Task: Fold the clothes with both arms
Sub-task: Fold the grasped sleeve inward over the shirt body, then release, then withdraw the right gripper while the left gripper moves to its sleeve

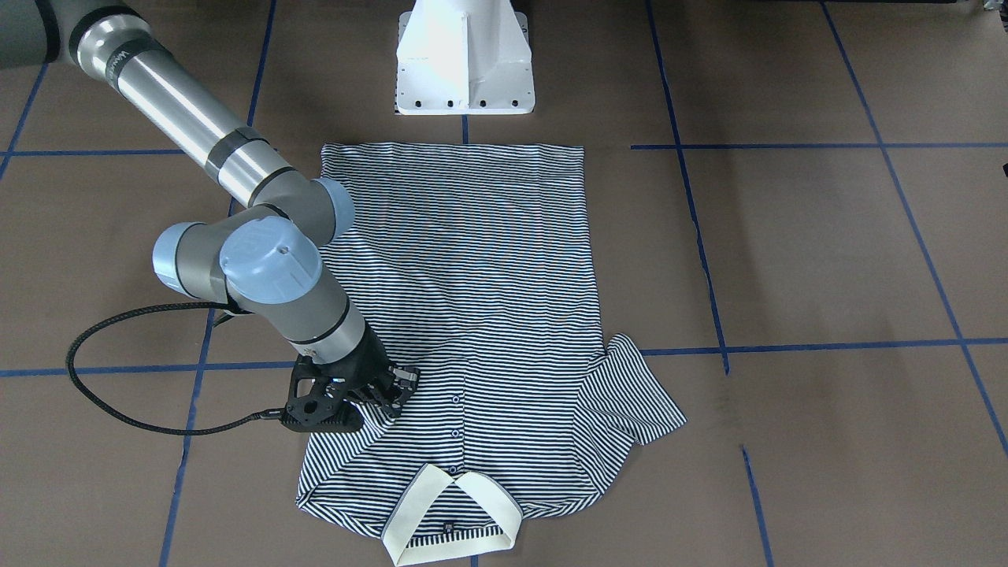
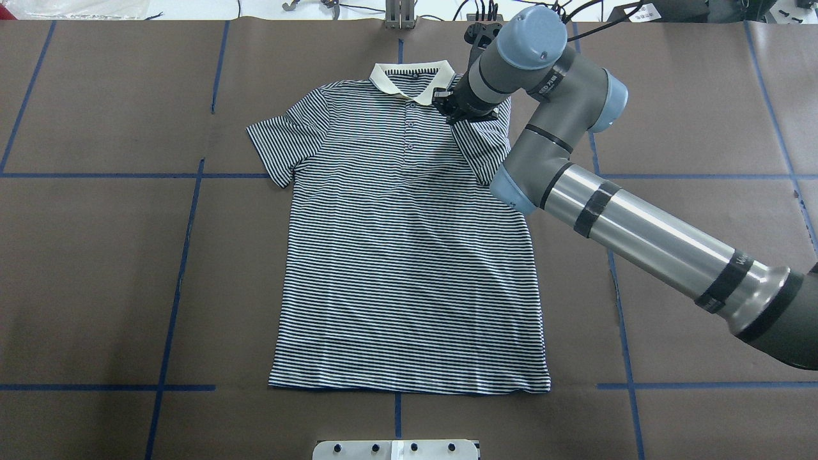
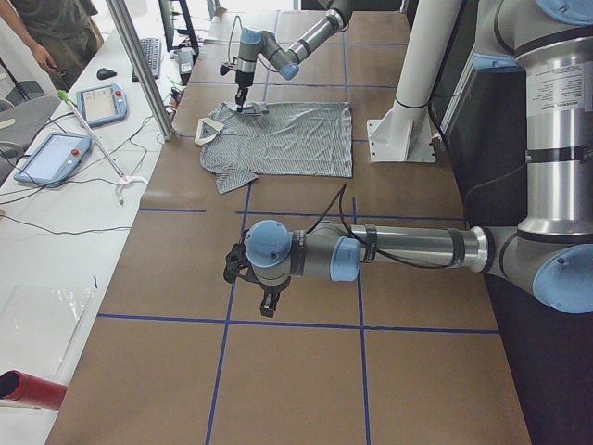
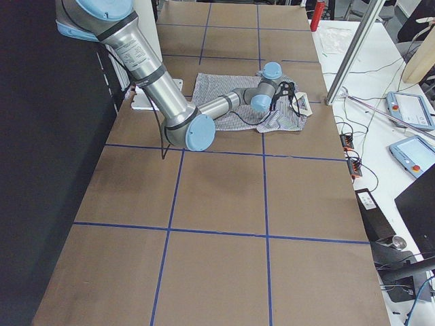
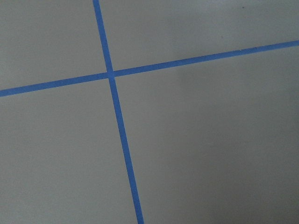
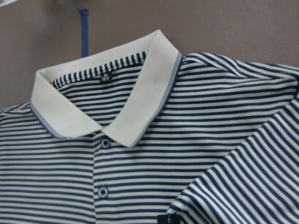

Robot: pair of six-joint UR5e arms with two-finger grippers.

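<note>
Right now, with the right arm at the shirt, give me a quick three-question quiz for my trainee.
1. True or false: both sleeves of the polo shirt lie spread flat.
2. Which arm reaches the shirt: A left, B right, C both?
3. Fill in: the left wrist view shows only bare table and crossed blue ____.
Key: 1 false, the sleeve by the right gripper is folded inward. 2 B. 3 tape.

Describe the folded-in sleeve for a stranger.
A striped shirt lies on the table, collar away from the robot. The folded sleeve is beside the collar, its tip at the right tool. It lies over the chest; the other sleeve sticks out flat.
</note>
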